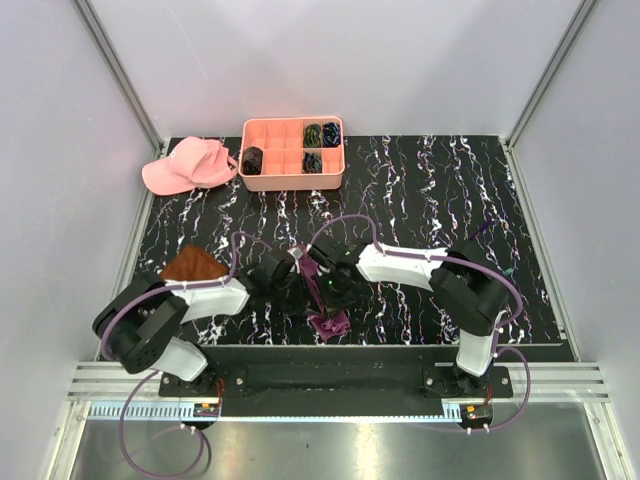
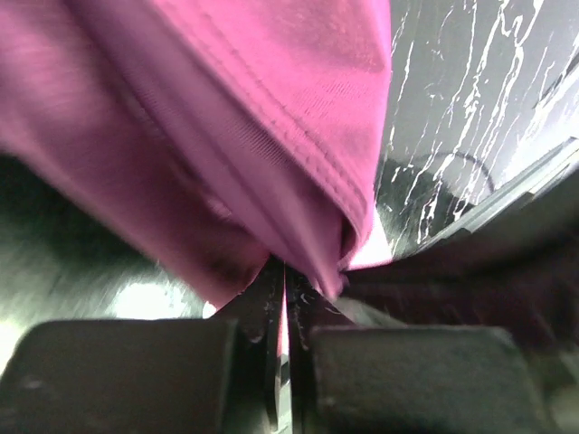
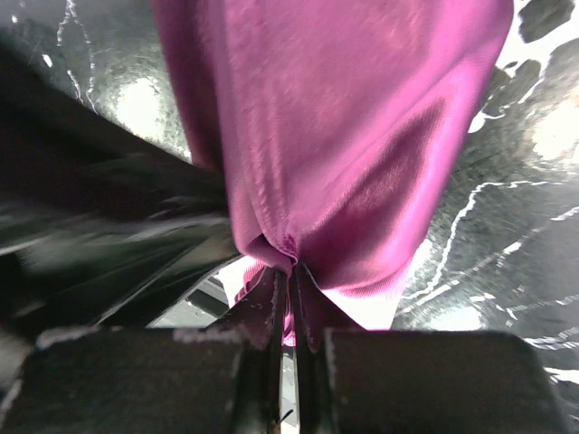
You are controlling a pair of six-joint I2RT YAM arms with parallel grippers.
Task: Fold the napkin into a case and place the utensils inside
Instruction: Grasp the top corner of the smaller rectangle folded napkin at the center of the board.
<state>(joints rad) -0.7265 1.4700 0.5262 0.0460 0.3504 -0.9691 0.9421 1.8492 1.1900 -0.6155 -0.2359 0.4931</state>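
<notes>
Magenta-purple napkin (image 1: 328, 322), black white-veined table (image 1: 450, 190), pink cap (image 1: 188, 165), salmon tray (image 1: 293, 183), rust-brown cloth (image 1: 192, 266)

Place: a robot test cell in a lab, not a home.
Walls: plain white panels (image 1: 60, 150) around me on three sides.
Frame: bare aluminium posts (image 1: 118, 75) in the corners.
Bench: black marbled table (image 1: 450, 200) with slotted metal rails (image 1: 560, 378) along its near edge.
Mounting: my left arm (image 1: 205, 298) and right arm (image 1: 400, 265) are bolted there, with purple cables (image 1: 122, 430) looping loose.
Props: a pink sorting tray (image 1: 293, 184).
</notes>
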